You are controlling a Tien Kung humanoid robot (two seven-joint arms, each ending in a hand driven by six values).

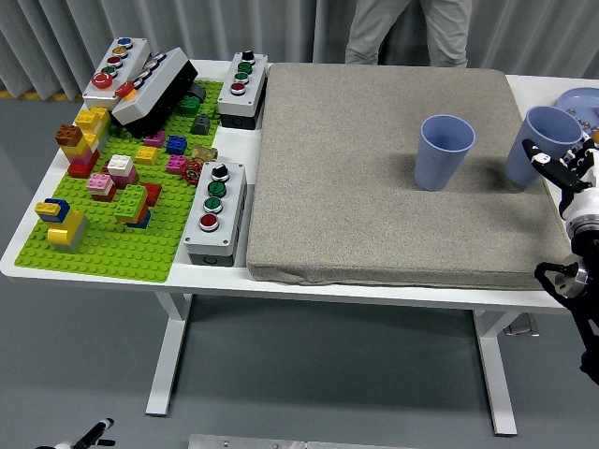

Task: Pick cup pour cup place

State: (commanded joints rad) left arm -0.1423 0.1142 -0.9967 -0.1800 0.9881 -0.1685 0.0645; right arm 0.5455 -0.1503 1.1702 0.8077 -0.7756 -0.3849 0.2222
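We judge the step in hand to be the placing: the held cup [541, 142] stands upright at the right edge of the grey mat [393, 168], at about three o'clock from the standing cup [443, 152], near it but apart. To do this well we want the base flat on the mat before the fingers let go — the mat looks soft, and the cup sits close to its edge, so a tilted release could tip it toward the bare table [562, 89] at the far right. We would loosen the grip evenly, then draw the hand away to the side, toward four o'clock, without brushing the rim.

The right hand [564, 166] comes in from the right edge and wraps the held cup's right side; its fingers [543, 157] are curled around the wall, so we read it as gripping the cup, not yet released. Whether the cup's base fully touches the mat we cannot tell. The left hand just shows at the bottom edge, toward the left.

At the far right corner, at one o'clock from the held cup, part of a pale blue dish [582, 96] shows.
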